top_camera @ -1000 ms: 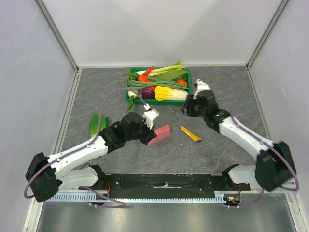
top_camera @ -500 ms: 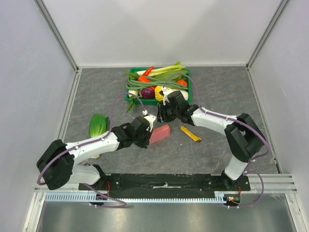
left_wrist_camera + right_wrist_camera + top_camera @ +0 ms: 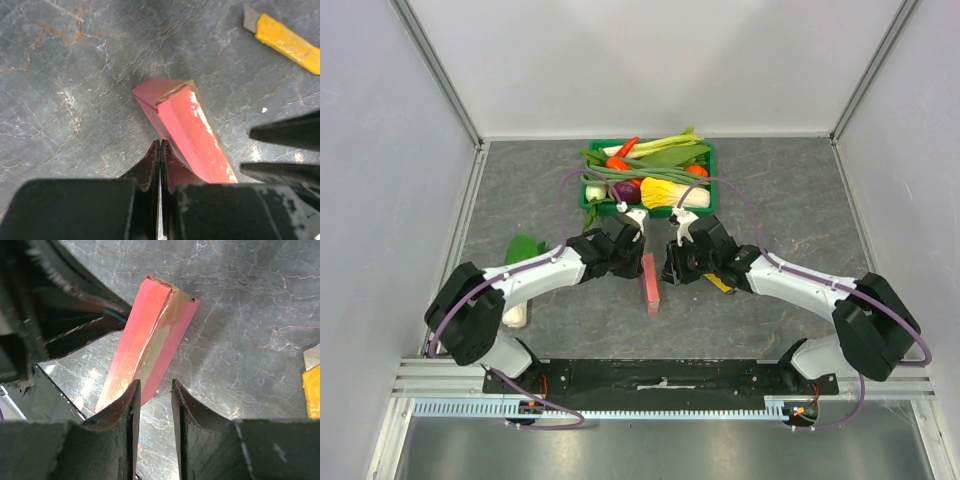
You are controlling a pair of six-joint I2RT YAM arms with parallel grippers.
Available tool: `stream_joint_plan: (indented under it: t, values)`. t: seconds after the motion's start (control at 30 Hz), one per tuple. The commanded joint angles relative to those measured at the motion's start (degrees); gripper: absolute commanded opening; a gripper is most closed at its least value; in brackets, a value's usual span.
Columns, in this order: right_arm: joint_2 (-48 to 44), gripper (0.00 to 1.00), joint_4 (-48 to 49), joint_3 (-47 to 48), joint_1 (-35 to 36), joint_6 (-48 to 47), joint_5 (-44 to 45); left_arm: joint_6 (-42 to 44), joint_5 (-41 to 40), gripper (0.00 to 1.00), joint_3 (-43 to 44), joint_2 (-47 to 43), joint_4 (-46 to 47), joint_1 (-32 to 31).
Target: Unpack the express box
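The express box (image 3: 650, 283) is a thin pink carton tipped up on a long edge in the middle of the table. It also shows in the left wrist view (image 3: 186, 127) and the right wrist view (image 3: 150, 340). My left gripper (image 3: 638, 262) is shut with nothing between its jaws, its tips (image 3: 160, 146) right at the box's left face. My right gripper (image 3: 667, 272) is open by a narrow gap, empty, just right of the box (image 3: 155, 385), its left finger (image 3: 131, 395) close to the box's edge.
A yellow utility knife (image 3: 718, 282) lies right of the box, partly under my right arm; it also shows in the left wrist view (image 3: 282, 40). A green crate (image 3: 712, 178) full of vegetables stands behind. A leafy green vegetable (image 3: 520, 248) lies at the left.
Both grippers have closed in on the box from either side; the right arm moved toward the front and a little left. The box has turned from lying flat and slanted to standing on edge.
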Motion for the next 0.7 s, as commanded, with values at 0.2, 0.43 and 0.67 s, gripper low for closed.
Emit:
stream_joint_plan:
  t: [0.2, 0.43, 0.67]
  values:
    - [3.94, 0.35, 6.26, 1.61, 4.97, 4.83, 5.34, -10.45, 18.28, 0.02, -7.04, 1.25, 7.66, 9.44]
    - [8.70, 0.33, 6.26, 8.20, 9.98, 5.44, 10.87, -11.16, 25.06, 0.02, -10.83, 1.16, 10.31, 14.01]
    - [11.61, 0.33, 0.64, 15.75, 12.45, 6.14, 22.89, -11.42, 8.76, 0.02, -9.25, -3.04, -3.29, 19.97]
